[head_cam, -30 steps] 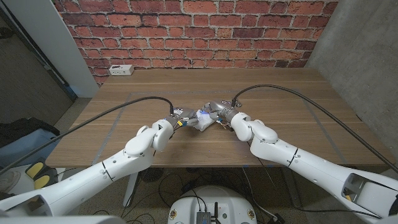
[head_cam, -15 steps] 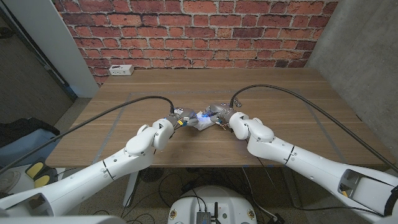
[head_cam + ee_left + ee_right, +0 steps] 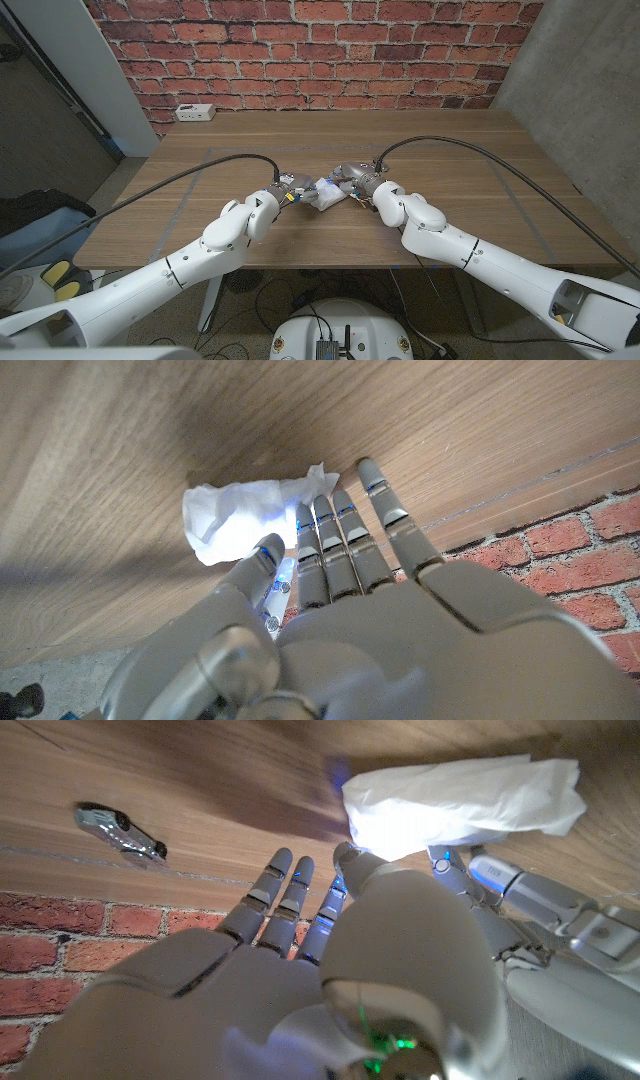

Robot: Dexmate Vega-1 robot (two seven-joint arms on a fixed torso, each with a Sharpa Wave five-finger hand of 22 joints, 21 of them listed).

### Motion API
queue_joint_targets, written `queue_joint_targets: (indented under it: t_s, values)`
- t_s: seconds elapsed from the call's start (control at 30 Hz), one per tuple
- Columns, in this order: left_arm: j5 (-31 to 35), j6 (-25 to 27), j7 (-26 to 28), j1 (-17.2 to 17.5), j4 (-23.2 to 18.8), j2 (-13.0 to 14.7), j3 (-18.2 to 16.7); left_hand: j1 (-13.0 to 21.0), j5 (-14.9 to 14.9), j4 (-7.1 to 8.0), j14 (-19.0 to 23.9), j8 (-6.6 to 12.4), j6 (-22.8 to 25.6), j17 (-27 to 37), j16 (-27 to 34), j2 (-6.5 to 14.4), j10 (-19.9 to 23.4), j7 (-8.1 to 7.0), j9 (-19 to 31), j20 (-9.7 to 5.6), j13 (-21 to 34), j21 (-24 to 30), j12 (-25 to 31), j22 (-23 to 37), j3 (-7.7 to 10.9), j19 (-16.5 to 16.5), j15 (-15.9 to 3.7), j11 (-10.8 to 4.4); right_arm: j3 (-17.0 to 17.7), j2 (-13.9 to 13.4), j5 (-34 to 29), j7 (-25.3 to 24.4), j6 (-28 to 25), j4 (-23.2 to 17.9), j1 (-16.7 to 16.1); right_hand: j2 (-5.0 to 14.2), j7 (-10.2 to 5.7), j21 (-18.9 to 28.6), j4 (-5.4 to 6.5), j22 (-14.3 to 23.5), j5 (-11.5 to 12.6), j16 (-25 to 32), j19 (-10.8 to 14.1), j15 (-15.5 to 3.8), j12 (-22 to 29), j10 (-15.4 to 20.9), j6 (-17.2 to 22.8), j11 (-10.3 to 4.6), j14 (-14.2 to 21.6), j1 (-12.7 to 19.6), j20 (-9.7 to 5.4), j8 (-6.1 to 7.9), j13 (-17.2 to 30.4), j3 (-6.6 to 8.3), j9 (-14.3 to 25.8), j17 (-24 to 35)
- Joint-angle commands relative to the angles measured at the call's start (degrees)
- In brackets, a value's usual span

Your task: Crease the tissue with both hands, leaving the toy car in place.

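Tissue [image 3: 327, 191]: bunched white wad at the middle of the desk [image 3: 450, 150], between the two hands, already crumpled rather than flat; in the right wrist view [image 3: 462, 800] seen as a folded, puffed strip.
Left hand [image 3: 287, 190]: at the tissue's left end; fingers [image 3: 335, 530] stretched out with tips on or at the tissue's edge, thumb close under it; looks like a light pinch, though actual grip cannot be told for sure.
Right hand [image 3: 357, 184]: at the tissue's right end; thumb pressed against the wad in the right wrist view, other fingers [image 3: 285, 885] spread and off it; judged to be pinching the tissue.
Toy car [image 3: 120, 829]: small grey car on the desk, well apart from the tissue, untouched.
Progress: squeezing well under way, tissue visibly compacted; left to do, probably a final press and letting go, with the car left where it stands.
Change from earlier: right hand drawn back slightly toward the right after pushing in half a second ago; tissue about the same shape and place; left hand hardly moved.
Power strip [image 3: 194, 112]: at the far left corner of the desk.
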Motion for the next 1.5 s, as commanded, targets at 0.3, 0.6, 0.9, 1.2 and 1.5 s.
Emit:
queue_joint_targets:
  t_s: [0.3, 0.6, 0.9, 1.2, 1.5]
  values:
    - [1.28, 0.85, -0.02, -0.24, -0.26, -0.41, 0.3, -0.64, -0.03, 0.6, -0.35, 0.38, -0.37, 0.08, 0.02, 0.45, -0.3, -0.19, -0.06, 0.11, 0.05, -0.09, -0.01, 0.29, 0.3, -0.37, 0.18, -0.25, 3.07, -3.16, -0.43, -4.57, 1.18, -4.27, -4.31, -2.19, 3.63, 2.39, 0.39, -0.33, -0.75, 6.89, 3.64, -8.9, 6.06, 12.24, 13.76, 2.26, 9.57, -7.05, 0.83, 3.92, 2.5, -6.18, 0.63, 4.36]
    - [1.67, 1.24, -0.06, -0.38, -0.1, -0.83, 0.43, -0.83, -0.06, 0.74, -0.39, 0.42, -0.52, 0.07, 0.08, 0.41, -0.34, -0.25, -0.06, 0.07, 0.04, -0.16, 0.07, 0.3, 0.39, -0.37, -0.01, -0.21, 2.03, -2.58, 0.2, -1.15, 1.3, -3.19, -3.25, -1.72, 3.21, 2.54, -0.5, -0.34, -0.64, 6.19, 3.56, -9.46, 6.67, 13.25, 15.36, 1.52, 8.7, -6.37, 0.63, 4.29, 2.84, -5.71, 0.68, 4.38]
    - [1.89, 1.47, -0.35, -0.51, -0.07, -0.92, 0.54, -0.97, -0.06, 0.86, -0.38, 0.47, -0.61, 0.05, 0.14, 0.42, -0.42, -0.26, -0.06, 0.04, 0.03, -0.21, 0.12, 0.31, 0.5, -0.37, 0.01, -0.2, 0.92, -1.48, 0.45, 0.69, 0.89, -1.6, -2.12, -1.68, 3.23, 2.62, -0.62, -0.34, -0.74, 5.55, 3.44, -9.24, 6.67, 13.03, 15.3, 1.54, 8.16, -6.65, 0.74, 4.07, 3.03, -5.66, 0.69, 4.15]
    - [1.54, 1.13, -0.31, -0.75, 0.28, -0.97, 0.42, -1.13, -0.07, 1.0, -0.4, 0.53, -0.6, 0.04, 0.18, 0.41, -0.46, -0.24, -0.07, 0.03, 0.03, -0.27, 0.18, 0.32, 0.6, -0.38, 0.0, -0.26, -0.02, -1.17, 0.45, 2.72, -0.81, -0.71, -0.91, -1.47, 4.07, 2.79, -1.28, -0.38, -0.59, 4.51, 3.43, -9.05, 7.0, 13.51, 16.03, 2.03, 8.55, -6.36, 0.94, 4.04, 3.27, -4.81, 0.7, 3.2]
    - [1.37, 1.2, -0.21, -0.76, 0.4, -0.92, 0.35, -1.3, -0.08, 1.14, -0.4, 0.57, -0.65, 0.03, 0.21, 0.38, -0.49, -0.18, -0.07, 0.01, 0.02, -0.34, 0.24, 0.32, 0.7, -0.38, 0.02, -0.2, -0.75, -1.12, -0.02, 3.07, -1.39, -0.05, -0.03, -1.46, 3.94, 2.86, -1.39, -0.4, -0.63, 4.29, 3.34, -9.1, 6.95, 13.32, 15.95, 2.18, 8.44, -6.58, 0.93, 3.82, 3.35, -4.79, 0.7, 3.24]
